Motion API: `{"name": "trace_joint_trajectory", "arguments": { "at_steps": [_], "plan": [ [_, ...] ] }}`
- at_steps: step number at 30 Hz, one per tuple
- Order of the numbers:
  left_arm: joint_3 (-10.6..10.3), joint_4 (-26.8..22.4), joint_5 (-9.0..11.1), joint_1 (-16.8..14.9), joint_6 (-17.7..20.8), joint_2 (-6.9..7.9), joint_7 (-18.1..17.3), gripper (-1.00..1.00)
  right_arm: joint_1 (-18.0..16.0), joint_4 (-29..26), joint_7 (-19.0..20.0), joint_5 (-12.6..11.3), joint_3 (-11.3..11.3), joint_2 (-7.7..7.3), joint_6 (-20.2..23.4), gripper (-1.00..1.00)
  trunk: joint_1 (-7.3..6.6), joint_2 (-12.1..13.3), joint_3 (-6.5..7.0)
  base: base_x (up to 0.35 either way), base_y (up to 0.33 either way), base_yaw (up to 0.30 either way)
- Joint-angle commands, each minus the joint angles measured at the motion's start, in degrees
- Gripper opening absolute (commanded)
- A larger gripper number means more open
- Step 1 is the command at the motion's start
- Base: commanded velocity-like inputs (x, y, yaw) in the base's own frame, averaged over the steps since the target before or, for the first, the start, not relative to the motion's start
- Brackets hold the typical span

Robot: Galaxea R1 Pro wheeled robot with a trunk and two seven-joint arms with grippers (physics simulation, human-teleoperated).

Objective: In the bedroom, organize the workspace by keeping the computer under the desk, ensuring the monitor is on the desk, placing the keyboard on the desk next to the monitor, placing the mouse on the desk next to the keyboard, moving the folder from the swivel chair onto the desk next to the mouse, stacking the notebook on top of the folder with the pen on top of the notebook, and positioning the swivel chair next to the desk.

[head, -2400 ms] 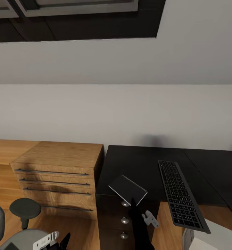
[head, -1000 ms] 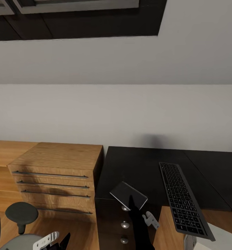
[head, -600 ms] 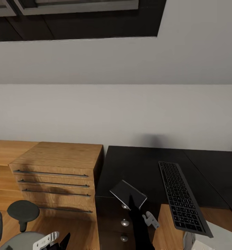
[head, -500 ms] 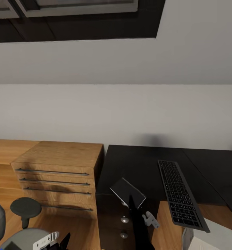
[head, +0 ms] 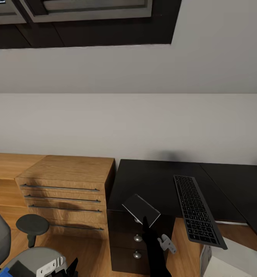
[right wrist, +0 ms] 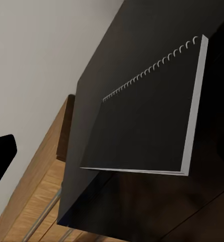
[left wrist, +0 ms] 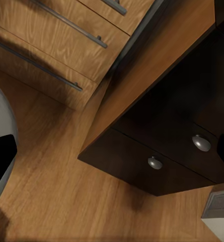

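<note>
Notebook [head: 141,209], thin and grey with pale edges, hangs tilted over the front left corner of the desk [head: 159,181], pinched at its near edge by my right gripper [head: 145,222]. My right wrist view adds what the head view lacks: a spiral binding along one side of the notebook. The keyboard [head: 197,209] lies on the desk nearby. My left gripper [head: 69,266] sits low beside the swivel chair [head: 24,254]; I cannot tell how its jaws stand. My left wrist view shows silver knobs [left wrist: 201,142] on the drawer unit.
</note>
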Motion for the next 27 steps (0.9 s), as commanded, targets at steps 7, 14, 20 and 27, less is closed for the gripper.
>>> {"name": "trace_joint_trajectory", "arguments": {
  "at_steps": [7, 14, 20, 27],
  "plan": [
    [0.1, -0.1, 0.5, 0.0, 0.4, -0.06, -0.1, 1.0, 0.0, -0.1, 0.1, -0.4, 0.3, 0.0, -0.5, 1.0, 0.0, 0.0, -0.05, -0.008, 0.0, 0.0],
    [0.1, -0.1, 0.5, 0.0, 0.4, -0.06, -0.1, 1.0, 0.0, -0.1, 0.4, -0.4, 0.6, 0.0, -0.6, 1.0, 0.0, 0.0, -0.05, -0.194, 0.0, 0.0],
    [0.1, -0.1, 0.5, 0.0, 0.4, -0.06, -0.1, 1.0, 0.0, -0.1, 0.4, -0.4, 0.6, 0.0, -0.6, 1.0, 0.0, 0.0, -0.05, -0.326, -0.051, 0.0],
    [0.1, -0.1, 0.5, 0.0, 0.4, -0.06, -0.1, 1.0, 0.0, -0.1, 0.4, -0.4, 0.6, 0.0, -0.6, 1.0, 0.0, 0.0, -0.05, -0.308, -0.171, 0.0]
  ]
}}
